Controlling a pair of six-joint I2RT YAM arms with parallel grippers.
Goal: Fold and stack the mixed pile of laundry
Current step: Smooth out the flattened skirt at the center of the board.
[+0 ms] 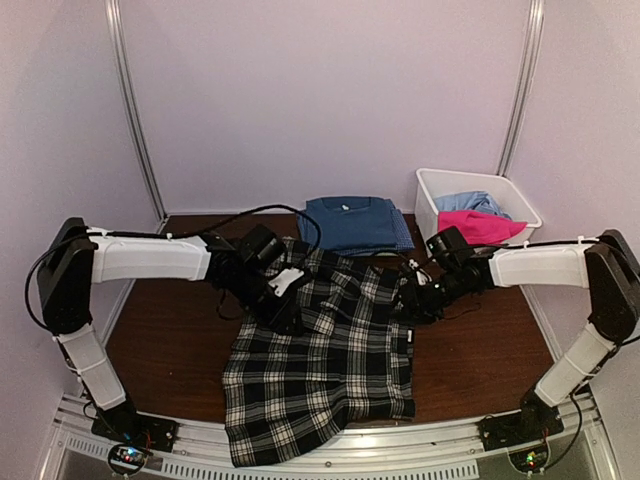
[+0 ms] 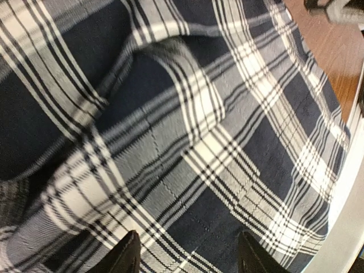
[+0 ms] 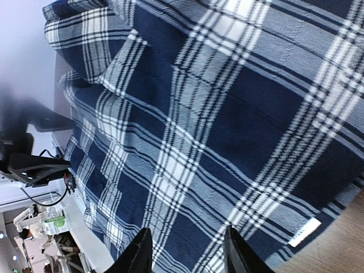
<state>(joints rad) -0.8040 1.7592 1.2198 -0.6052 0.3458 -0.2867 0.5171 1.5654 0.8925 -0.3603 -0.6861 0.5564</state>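
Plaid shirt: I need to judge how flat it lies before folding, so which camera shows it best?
The top external view: it shows the whole plaid shirt spread on the table, its near edge overhanging the front. Each wrist view shows only a close patch of fabric, the left one with a raised crease.

The left arm (image 1: 150,258) and right arm (image 1: 540,266) reach inward; left hand (image 1: 283,305) and right hand (image 1: 413,300) point down, fingers parted.
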